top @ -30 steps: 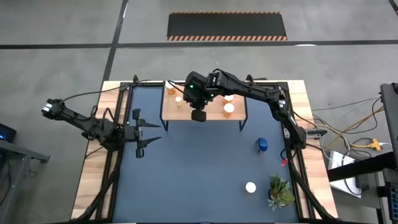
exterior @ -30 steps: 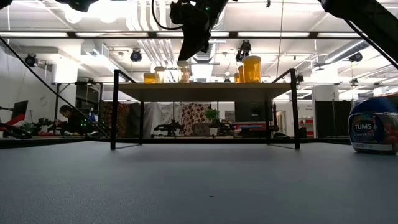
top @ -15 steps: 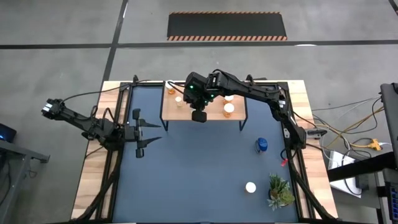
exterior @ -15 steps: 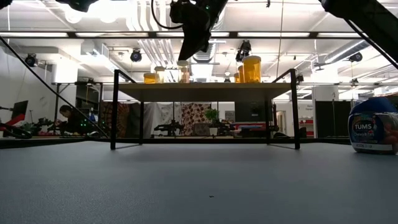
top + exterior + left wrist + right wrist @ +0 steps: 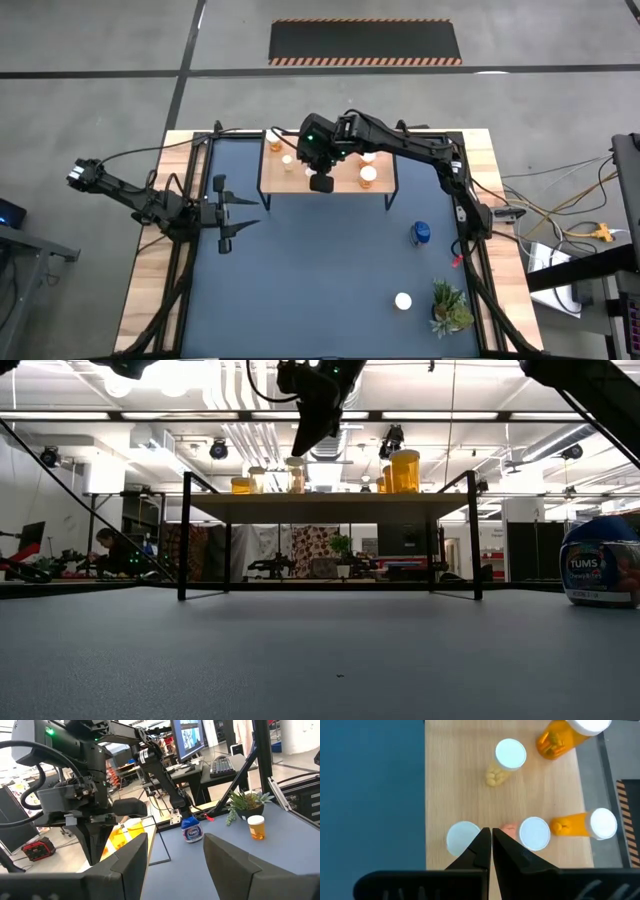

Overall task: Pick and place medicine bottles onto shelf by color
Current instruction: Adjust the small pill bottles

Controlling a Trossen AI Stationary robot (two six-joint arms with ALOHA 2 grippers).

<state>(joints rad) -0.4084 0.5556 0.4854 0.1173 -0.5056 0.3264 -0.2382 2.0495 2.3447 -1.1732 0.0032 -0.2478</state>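
Right pincer [image 5: 491, 837] risen slightly, closed, empty

Blue bottle [image 5: 601, 573], well apart from the right claw [image 5: 305, 435], low on the surface: label reads "TUMS". Smaller print beneath illegible. No other readable text.

The high view looks straight down on the whole surface, the low view looks level across it, and the left wrist view looks forward and the right one down past its own claw, all four sharing the shelf [image 5: 328, 172].
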